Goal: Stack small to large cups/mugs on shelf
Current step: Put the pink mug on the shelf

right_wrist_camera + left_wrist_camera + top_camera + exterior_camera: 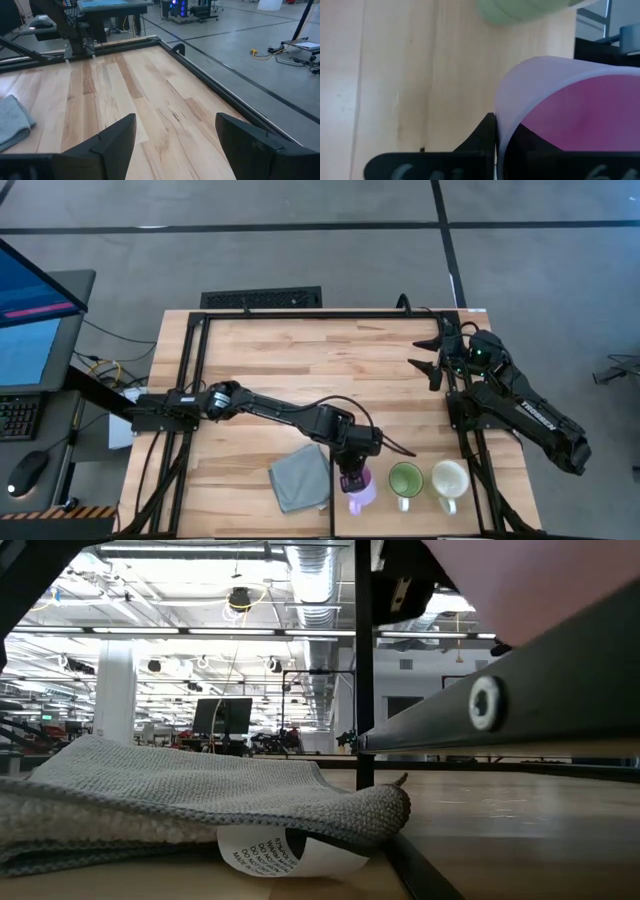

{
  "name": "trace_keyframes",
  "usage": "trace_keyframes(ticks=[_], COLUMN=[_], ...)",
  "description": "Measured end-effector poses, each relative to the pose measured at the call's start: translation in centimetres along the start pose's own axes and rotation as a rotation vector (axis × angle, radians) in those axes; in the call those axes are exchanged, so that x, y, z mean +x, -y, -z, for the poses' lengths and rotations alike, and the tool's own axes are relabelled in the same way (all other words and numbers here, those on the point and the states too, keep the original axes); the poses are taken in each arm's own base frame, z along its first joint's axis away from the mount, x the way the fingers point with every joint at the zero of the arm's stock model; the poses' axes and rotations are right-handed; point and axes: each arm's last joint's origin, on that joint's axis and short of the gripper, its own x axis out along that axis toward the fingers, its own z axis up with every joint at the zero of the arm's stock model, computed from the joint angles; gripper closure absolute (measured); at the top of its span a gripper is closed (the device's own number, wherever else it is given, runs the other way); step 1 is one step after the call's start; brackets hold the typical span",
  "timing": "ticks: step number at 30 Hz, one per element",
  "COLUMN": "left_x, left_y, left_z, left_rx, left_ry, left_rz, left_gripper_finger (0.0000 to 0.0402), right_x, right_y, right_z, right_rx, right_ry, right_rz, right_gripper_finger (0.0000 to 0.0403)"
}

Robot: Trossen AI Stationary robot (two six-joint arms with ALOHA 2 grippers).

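Observation:
Three mugs are in a row near the table's near edge: a lilac mug [360, 492] held in the air, a green mug [405, 478] and a cream-white mug [450, 478], the last two upright on their bases. My left gripper [352, 478] is over the lilac mug and shut on it. In the left wrist view the lilac mug [560, 80] fills the lower right of the picture, with the green mug [520, 10] just past it. My right gripper [432, 355] waits open at the table's far right, holding nothing. No shelf is in view. My left gripper holds the lilac mug by its wall at the rim [502, 115], one finger [487, 132] outside and the other inside the hollow. The fingers slant steeply down from the table's left. The mug's mouth tilts toward the wrist; its base is off the table.
A grey cloth [300, 477] lies folded flat left of the lilac mug, and in the low view the cloth [180, 795] lies over a white label [280, 852]. A black frame [190, 380] rims the table. Bare wood [330, 370] spans the middle and far part.

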Motion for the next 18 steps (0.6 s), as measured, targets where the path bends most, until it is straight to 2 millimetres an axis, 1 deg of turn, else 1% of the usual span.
trace_keyframes(ticks=[6, 11, 14, 18], left_x=[-1.7, -2.7, -3.3, -4.0], left_y=[0.3, 0.0, -0.4, -1.5], left_z=[-0.3, -0.6, -1.0, -1.4], left_rx=[0.009, 0.021, 0.025, 0.018], left_ry=[0.047, 0.077, 0.094, 0.102], left_rz=[-0.002, -0.02, -0.028, -0.054], left_gripper_finger=[0.0402, 0.0401, 0.0401, 0.0401], right_x=[0.0, 0.0, 0.0, 0.0], right_y=[0.0, 0.0, 0.0, 0.0], right_z=[0.0, 0.0, 0.0, 0.0], right_rx=[0.0, 0.0, 0.0, 0.0], right_ry=[0.0, 0.0, 0.0, 0.0], right_rz=[0.0, 0.0, 0.0, 0.0], right_gripper_finger=[0.0106, 0.0106, 0.0106, 0.0106])
